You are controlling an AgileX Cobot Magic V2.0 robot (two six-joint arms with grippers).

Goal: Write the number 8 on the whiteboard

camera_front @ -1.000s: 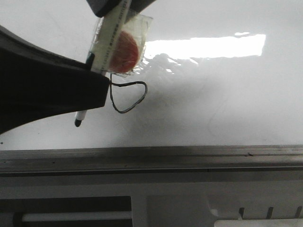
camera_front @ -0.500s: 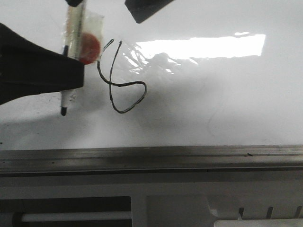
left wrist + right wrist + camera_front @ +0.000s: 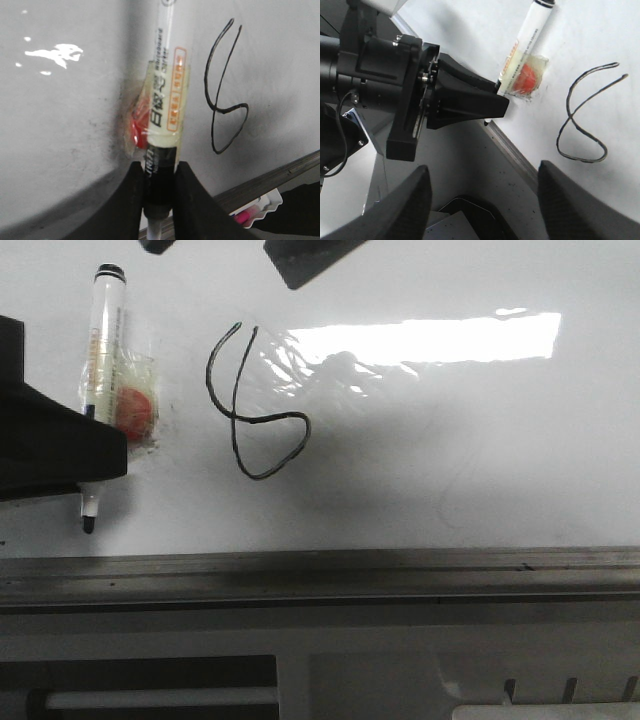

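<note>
On the whiteboard (image 3: 480, 440) left of the 8 (image 3: 250, 405), the left gripper (image 3: 160, 180) is clamped on the marker (image 3: 100, 380); right gripper (image 3: 480, 200) fingers are apart, holding nothing.

Worktop is whiteboard (image 3: 450, 470) itself: glossy white, faint smudges, glare band up top, grey metal frame along near edge. I see number 8 (image 3: 255, 405) drawn on it in thin black line, upper loop unclosed. Wrinkled clear film patch (image 3: 320, 375) just beside it.

One marker (image 3: 103, 350), one number 8 (image 3: 252, 405), one whiteboard (image 3: 480, 460), seemingly.
</note>
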